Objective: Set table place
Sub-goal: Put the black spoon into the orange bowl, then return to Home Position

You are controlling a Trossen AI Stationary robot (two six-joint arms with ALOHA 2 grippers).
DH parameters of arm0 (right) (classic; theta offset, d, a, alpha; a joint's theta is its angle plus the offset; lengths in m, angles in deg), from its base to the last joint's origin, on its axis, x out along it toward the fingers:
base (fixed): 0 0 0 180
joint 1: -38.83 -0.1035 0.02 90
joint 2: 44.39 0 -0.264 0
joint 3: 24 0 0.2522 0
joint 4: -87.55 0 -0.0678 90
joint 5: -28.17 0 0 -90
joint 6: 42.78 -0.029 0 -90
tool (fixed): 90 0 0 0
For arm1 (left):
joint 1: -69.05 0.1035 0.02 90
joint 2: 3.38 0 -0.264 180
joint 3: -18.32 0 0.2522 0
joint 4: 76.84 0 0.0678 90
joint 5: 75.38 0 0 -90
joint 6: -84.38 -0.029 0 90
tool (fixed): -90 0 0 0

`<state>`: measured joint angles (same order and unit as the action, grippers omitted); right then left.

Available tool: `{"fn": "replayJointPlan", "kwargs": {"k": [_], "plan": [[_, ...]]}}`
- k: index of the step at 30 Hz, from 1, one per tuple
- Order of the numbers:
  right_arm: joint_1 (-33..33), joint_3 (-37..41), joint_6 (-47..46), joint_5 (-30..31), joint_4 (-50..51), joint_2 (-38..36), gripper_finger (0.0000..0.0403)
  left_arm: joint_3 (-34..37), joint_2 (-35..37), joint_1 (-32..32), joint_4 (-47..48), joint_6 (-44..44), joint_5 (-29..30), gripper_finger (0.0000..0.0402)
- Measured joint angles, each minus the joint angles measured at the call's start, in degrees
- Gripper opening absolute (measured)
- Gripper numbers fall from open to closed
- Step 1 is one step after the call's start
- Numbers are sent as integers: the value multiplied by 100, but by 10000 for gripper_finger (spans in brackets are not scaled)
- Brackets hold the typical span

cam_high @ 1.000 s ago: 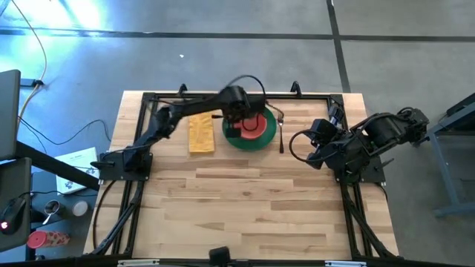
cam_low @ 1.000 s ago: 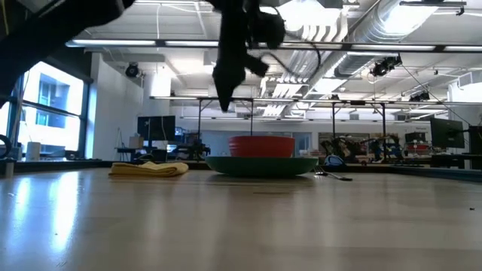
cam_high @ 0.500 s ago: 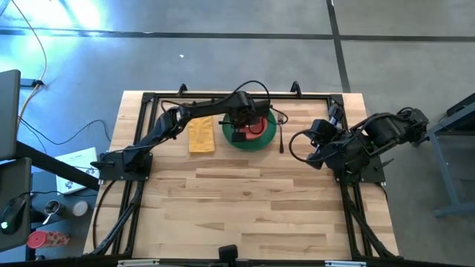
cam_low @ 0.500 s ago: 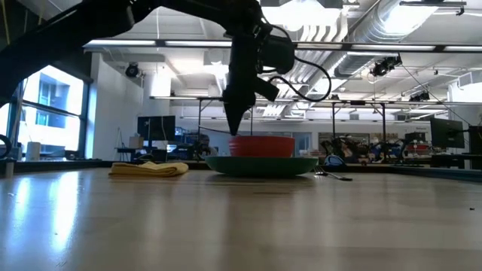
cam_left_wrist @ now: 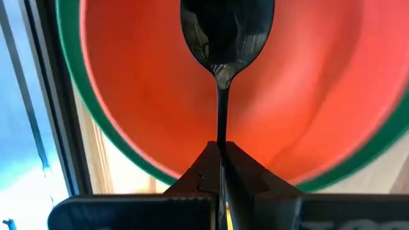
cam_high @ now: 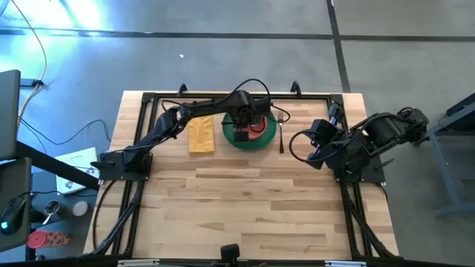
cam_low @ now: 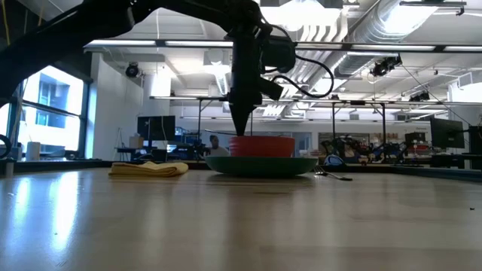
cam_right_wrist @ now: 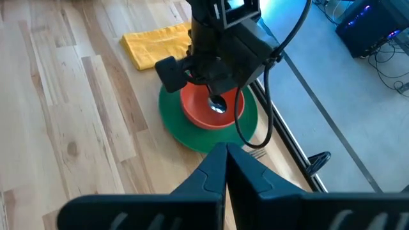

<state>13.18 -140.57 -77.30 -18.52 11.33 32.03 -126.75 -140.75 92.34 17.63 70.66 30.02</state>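
Note:
A red bowl (cam_high: pixel 257 127) sits on a green plate (cam_high: pixel 269 138) near the table's far edge. A yellow folded napkin (cam_high: pixel 201 134) lies flat to the plate's left and a dark fork (cam_high: pixel 282 139) to its right. My left gripper (cam_low: pixel 241 129) stands over the bowl (cam_low: pixel 263 146), pointing down, shut on a dark spoon (cam_left_wrist: pixel 225 32). The spoon's head hangs inside the bowl (cam_left_wrist: pixel 128 96); whether it touches the bowl I cannot tell. My right gripper (cam_right_wrist: pixel 227 156) waits shut by the table's right side. My left gripper pinches the spoon's handle (cam_left_wrist: pixel 222 131) between its two fingers. The fingers come from above, pointing down, and cross the handle. The spoon lies nearly level across their tips, over the inside of the red bowl (cam_right_wrist: pixel 208 114).
Wide bare planks (cam_high: pixel 252 208) fill the table's near half. My right arm (cam_high: pixel 356 148) is folded over the right edge, its cable looping near the fork. The black frame (cam_high: pixel 223 96) runs along the far edge just behind the plate.
My left gripper has come down over the red bowl, shifting a little toward the table's near edge and staying shut on the spoon. The spoon has been lowered with it, and its head now hangs below the bowl's rim.

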Motion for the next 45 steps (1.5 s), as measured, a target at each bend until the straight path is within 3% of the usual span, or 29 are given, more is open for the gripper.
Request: {"fn": "replayJointPlan", "kwargs": {"k": [8,18,22,25,28,30,33,37,41,45], "plan": [[1,0,1,-51,0,-1,0,4,-141,-18,20,53,-45,14],[0,0,3,-90,0,-1,0,-364,-86,-22,-153,97,67,104],[-1,2,76,36,-2,0,0,-331,167,-79,69,553,18,127],[-1,9,344,384,-6,-7,0,-322,622,-254,58,1023,-83,109],[-1,254,243,528,-17,-230,0,-322,1204,-638,-308,1080,-66,52],[-84,624,-107,562,-17,-556,0,-322,1625,-901,-396,1118,40,15],[-460,1503,-873,631,-241,-1261,0,-272,2232,-1277,-382,1340,645,15],[-1085,3102,-1429,853,-1608,-2372,0,232,3048,-1714,-215,1785,1236,3],[-1356,4634,-1065,920,-3533,-3269,0,1559,4067,-2197,-330,2423,1583,2],[-1331,5795,-564,863,-5104,-3984,0,3746,5420,-2687,-1340,3363,1821,1]]}}
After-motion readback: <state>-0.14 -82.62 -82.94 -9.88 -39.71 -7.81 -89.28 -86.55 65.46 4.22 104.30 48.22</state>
